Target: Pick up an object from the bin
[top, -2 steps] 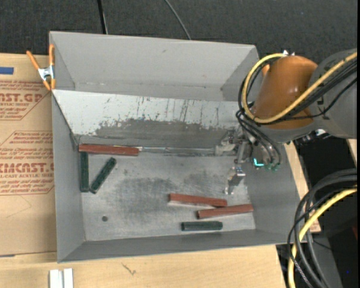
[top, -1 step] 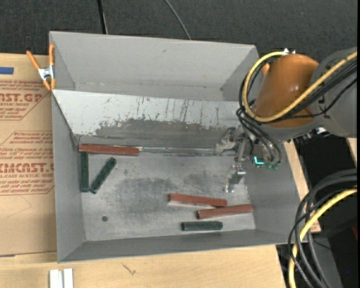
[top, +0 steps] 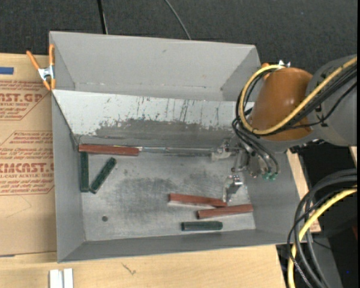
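Your tool (top: 233, 188) is hovering over two touching red-brown sticks (top: 195, 200) by the bin's (top: 144, 65) right edge. Can't tell if it's spread. You're risking snagging both.

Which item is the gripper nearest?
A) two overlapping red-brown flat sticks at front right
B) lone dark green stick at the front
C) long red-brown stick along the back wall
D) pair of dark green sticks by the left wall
A: the gripper hangs right over the right end of the two overlapping red-brown flat sticks. The lone dark green stick lies further forward.
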`<control>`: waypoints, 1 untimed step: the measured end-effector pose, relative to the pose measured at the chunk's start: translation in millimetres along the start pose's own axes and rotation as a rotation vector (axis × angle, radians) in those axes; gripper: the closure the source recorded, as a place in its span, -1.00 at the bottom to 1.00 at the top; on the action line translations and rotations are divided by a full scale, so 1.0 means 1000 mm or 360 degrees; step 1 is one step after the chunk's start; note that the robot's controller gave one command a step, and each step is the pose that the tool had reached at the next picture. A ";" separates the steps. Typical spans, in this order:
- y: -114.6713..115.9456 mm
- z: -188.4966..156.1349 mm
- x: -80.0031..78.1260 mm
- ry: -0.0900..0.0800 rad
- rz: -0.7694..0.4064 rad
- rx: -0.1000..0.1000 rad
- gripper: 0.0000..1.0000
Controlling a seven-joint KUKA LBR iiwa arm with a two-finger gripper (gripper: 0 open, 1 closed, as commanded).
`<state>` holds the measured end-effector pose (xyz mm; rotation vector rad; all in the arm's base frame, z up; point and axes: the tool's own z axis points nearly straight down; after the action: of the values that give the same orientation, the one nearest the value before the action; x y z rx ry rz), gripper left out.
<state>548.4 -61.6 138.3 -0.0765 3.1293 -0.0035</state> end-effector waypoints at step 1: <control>0.034 0.061 0.042 -0.0010 -0.0173 0.0001 1.00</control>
<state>505.9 -30.2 76.8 -0.2455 3.1143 -0.0054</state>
